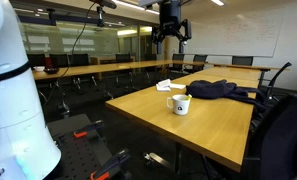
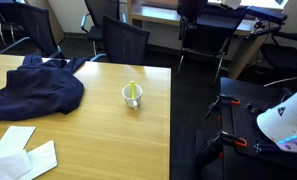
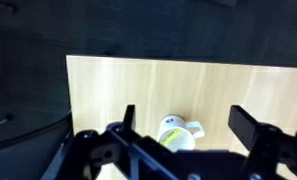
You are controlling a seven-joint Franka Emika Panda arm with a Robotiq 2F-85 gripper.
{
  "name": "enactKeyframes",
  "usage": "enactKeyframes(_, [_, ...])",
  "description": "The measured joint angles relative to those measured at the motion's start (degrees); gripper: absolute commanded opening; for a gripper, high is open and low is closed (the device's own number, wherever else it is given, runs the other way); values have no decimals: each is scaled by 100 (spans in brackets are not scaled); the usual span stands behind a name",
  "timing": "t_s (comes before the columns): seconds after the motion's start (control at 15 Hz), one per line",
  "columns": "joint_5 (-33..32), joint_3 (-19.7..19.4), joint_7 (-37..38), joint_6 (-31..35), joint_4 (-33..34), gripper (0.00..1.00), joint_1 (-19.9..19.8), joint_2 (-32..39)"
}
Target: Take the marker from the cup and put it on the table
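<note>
The white cup (image 1: 179, 104) stands upright on the light wooden table (image 1: 210, 128), near its edge. In an exterior view the yellow marker (image 2: 134, 91) leans inside the cup (image 2: 133, 97). My gripper (image 1: 170, 26) hangs high above the table, well clear of the cup. In the wrist view the cup (image 3: 180, 131) with the marker (image 3: 171, 138) in it lies far below, between my two spread fingers (image 3: 188, 122). The gripper is open and empty. The gripper is in frame in the exterior view that looks down on the table (image 2: 88, 130).
A dark jacket (image 2: 33, 88) lies on the table beside the cup and also shows in an exterior view (image 1: 213, 90). White papers (image 2: 18, 155) lie near a corner. Black office chairs (image 2: 118, 40) stand around the table. The robot base (image 1: 13, 110) is close by.
</note>
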Motion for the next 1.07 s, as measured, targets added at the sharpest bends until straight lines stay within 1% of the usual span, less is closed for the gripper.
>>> enactKeyframes(0.4, [1, 1, 0, 0, 0, 100, 0, 0])
enactKeyframes(0.6, [-100, 88, -528, 78, 0, 100, 93, 100])
enactKeyframes(0.87, [-318, 382, -1081, 574, 31, 100, 378, 738])
enactKeyframes(1.07, [-470, 612, -1543, 855, 234, 100, 543, 1339])
